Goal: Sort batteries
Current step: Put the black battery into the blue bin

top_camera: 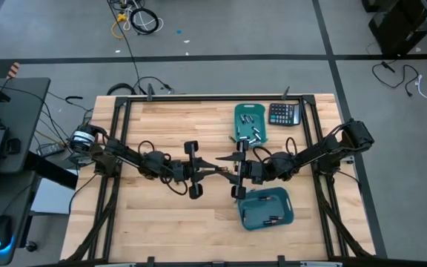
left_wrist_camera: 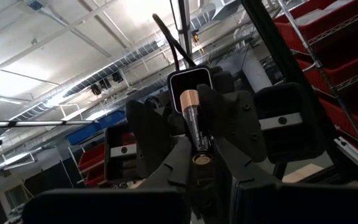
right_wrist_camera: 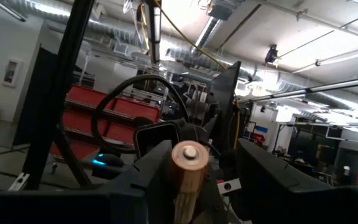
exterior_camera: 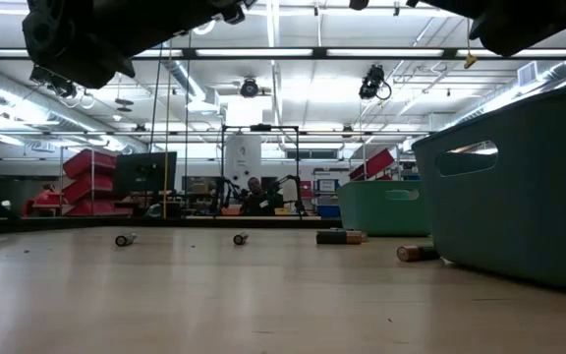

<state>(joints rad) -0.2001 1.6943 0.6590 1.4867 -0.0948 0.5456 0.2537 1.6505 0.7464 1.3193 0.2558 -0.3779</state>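
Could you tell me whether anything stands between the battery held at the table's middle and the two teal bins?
Nothing visible does. The left gripper holds the battery above the table, facing the open right gripper; both teal bins lie close beside them.

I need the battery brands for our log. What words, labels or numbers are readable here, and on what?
None can be read.
Battery in the left gripper: no print shows.
Calculator: keys too small.
Loose batteries on the table: too blurred.

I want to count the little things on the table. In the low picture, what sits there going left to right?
Small silvery battery → second small silvery battery → dark battery lying sideways → copper-ended battery → big teal plastic bin.
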